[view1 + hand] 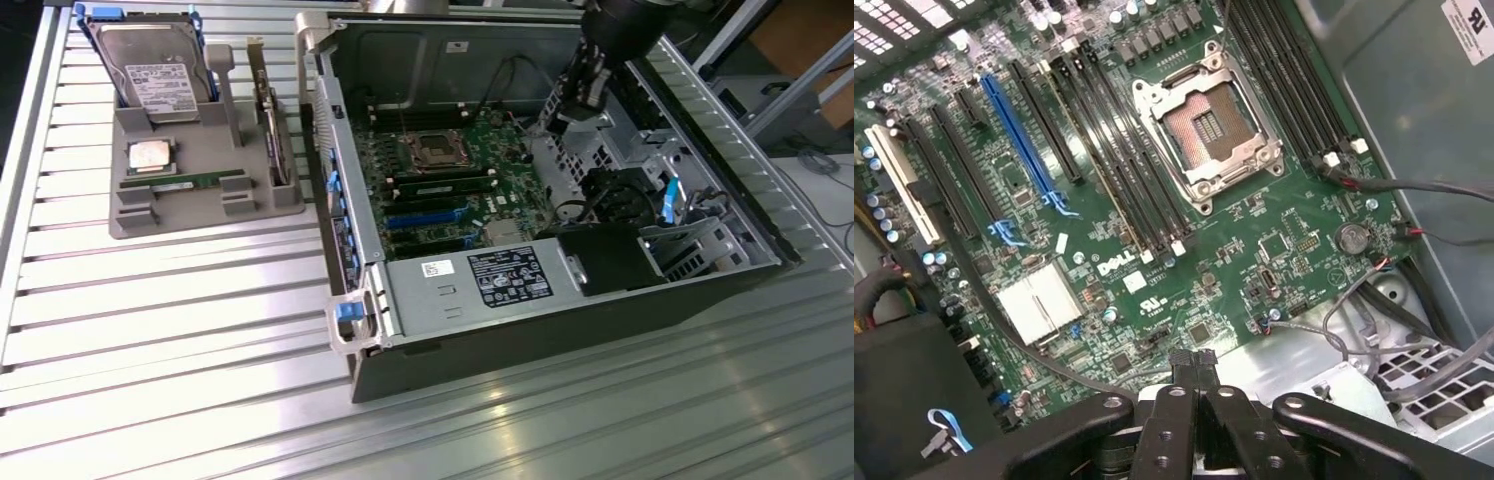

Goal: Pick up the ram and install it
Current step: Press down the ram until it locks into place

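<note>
A ribbed, slatted metal counter (174, 330) carries everything. On it, toward the exterior view's left and far side, sits a grey holder tray (200, 205). Just beside that, to the right, an open computer case (534, 340) lies on its side, filling the counter's middle.

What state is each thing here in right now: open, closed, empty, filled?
Computer case: side panel off, inside exposed.
Processor socket: empty, no chip seated.
Ram: lying on the grey holder tray, not picked up.
Processor chip: resting on the tray.
Hard drive: standing at the tray's back.
Gripper: fingers shut, holding nothing, above the motherboard.
</note>
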`<control>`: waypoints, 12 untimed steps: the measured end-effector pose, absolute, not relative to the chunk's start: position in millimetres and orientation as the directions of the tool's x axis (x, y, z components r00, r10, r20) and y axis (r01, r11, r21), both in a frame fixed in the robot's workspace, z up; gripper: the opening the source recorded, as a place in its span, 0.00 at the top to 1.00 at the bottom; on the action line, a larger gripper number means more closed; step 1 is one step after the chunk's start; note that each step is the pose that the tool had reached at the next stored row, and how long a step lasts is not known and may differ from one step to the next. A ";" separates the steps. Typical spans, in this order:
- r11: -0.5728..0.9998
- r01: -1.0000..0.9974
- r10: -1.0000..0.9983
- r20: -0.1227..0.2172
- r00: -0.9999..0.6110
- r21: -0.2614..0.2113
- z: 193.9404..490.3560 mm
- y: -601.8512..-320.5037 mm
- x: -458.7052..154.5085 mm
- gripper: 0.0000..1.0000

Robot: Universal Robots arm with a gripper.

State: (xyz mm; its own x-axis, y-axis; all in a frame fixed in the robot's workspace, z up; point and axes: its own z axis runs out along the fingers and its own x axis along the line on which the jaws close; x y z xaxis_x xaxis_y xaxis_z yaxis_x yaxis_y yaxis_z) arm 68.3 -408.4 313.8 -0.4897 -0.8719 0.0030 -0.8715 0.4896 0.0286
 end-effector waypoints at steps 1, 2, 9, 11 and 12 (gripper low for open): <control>0.499 -0.866 -0.867 0.003 -0.499 0.029 313.8 -408.4 68.3 0.90; 0.507 -0.861 -0.862 0.003 -0.507 0.029 313.8 -408.4 68.3 0.90; 0.573 -0.819 -0.820 0.003 -0.573 0.029 313.4 -408.4 68.4 0.90; 0.591 -0.806 -0.806 0.003 -0.592 0.029 313.3 -408.4 68.3 0.90; 0.596 -0.803 -0.803 0.003 -0.596 0.029 313.3 -408.4 68.3 0.90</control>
